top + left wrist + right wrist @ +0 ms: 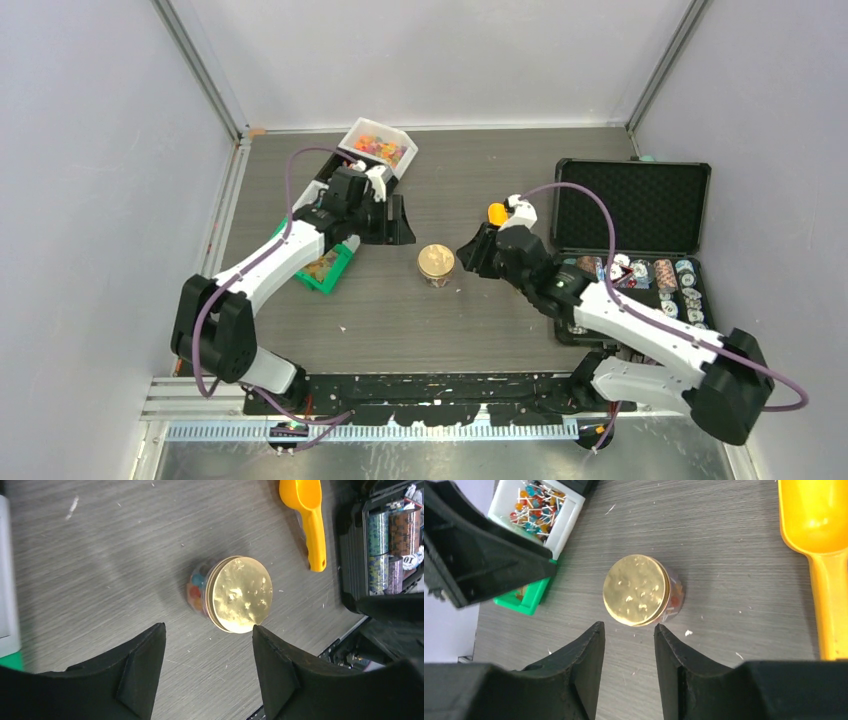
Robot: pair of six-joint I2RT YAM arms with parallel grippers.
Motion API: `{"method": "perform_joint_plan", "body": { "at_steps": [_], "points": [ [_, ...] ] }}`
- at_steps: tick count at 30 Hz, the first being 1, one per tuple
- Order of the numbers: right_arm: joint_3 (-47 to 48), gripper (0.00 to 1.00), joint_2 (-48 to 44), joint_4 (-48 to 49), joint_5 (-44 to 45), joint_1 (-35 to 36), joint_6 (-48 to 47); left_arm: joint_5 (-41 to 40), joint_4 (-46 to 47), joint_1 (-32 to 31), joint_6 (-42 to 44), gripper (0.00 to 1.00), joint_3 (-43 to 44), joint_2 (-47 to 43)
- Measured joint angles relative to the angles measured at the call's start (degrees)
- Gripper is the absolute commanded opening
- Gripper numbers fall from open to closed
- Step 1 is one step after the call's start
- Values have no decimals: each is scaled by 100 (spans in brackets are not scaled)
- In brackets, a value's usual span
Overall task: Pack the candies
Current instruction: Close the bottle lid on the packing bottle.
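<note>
A small clear jar with a gold lid [436, 263] stands mid-table, with coloured candies [196, 587] showing through its side. The lid also shows in the right wrist view [636, 590]. More wrapped candies [379, 148] fill a white tray [570, 520] at the back. Orange-yellow candies lie in a green tray [325, 268]. My left gripper [208, 627] is open and empty, to the jar's left [398, 228]. My right gripper [629, 625] is open and empty, close to the jar's right [470, 256]. An orange scoop [311, 516] lies empty on the table behind the right gripper.
An open black case [630, 205] lies at the right, with rows of poker chips [650, 275] in its near half. It also shows at the edge of the left wrist view [381, 545]. Grey walls and a metal frame enclose the table.
</note>
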Motion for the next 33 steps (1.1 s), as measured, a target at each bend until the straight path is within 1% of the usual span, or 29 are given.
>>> {"method": "perform_joint_plan", "body": {
  "at_steps": [3, 6, 11, 18, 25, 27, 33],
  "points": [
    [0, 43, 544, 382, -424, -343, 39, 264, 282, -22, -192, 59, -177, 181],
    [0, 39, 1139, 713, -817, -575, 87, 522, 577, -22, -382, 55, -376, 426],
    [0, 36, 1779, 964, -1259, -706, 118, 927, 933, -22, -577, 48, -564, 861],
    [2, 33, 1980, 1104, -1497, -717, 90, 1281, 1163, -22, -706, 46, -693, 1110],
    [-28, 29, 2227, 1228, -1609, -717, 81, 1388, 1266, -22, -730, 43, -798, 1158],
    [-94, 29, 2232, 1274, -1617, -717, 83, 1449, 1314, -22, -745, 41, -802, 1196],
    [-214, 26, 2229, 1502, -1644, -728, 103, 1554, 1443, -22, -745, 40, -811, 1287]
  ]
}}
